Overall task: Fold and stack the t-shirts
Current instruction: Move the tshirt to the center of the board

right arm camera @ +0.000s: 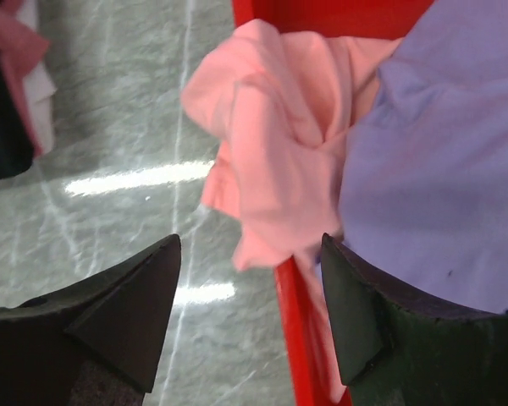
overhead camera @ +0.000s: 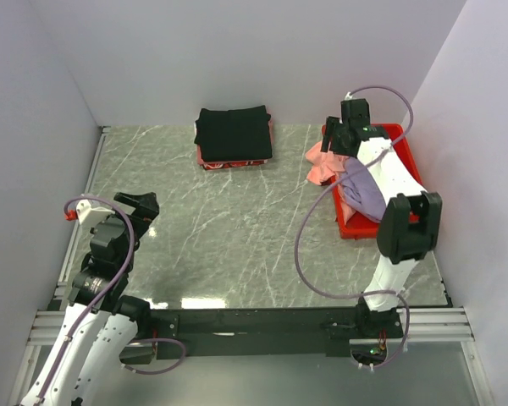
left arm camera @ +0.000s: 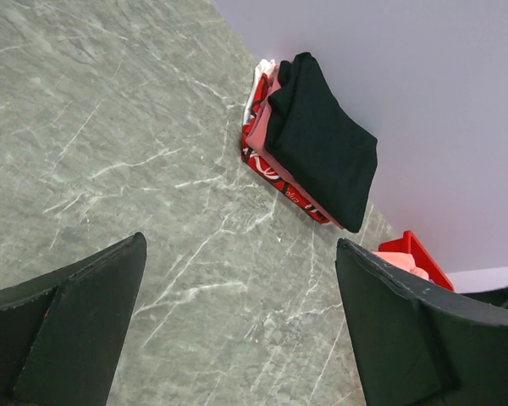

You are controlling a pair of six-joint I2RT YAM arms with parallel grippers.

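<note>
The salmon-pink t-shirt lies crumpled over the left wall of the red tray, partly spilling onto the table. The lavender t-shirt is bunched in the tray beside it. My right gripper hangs open just above the pink cloth's lower edge, its jaws either side of the tray wall; in the top view it is at the tray's far left corner. The black t-shirt rests neatly folded at the back middle. My left gripper is open and empty over bare table at the near left.
Under the black shirt sits a small stack of other folded clothes, red-patterned and pale pink. The red tray stands at the back right against the wall. White walls close in the marble table on three sides.
</note>
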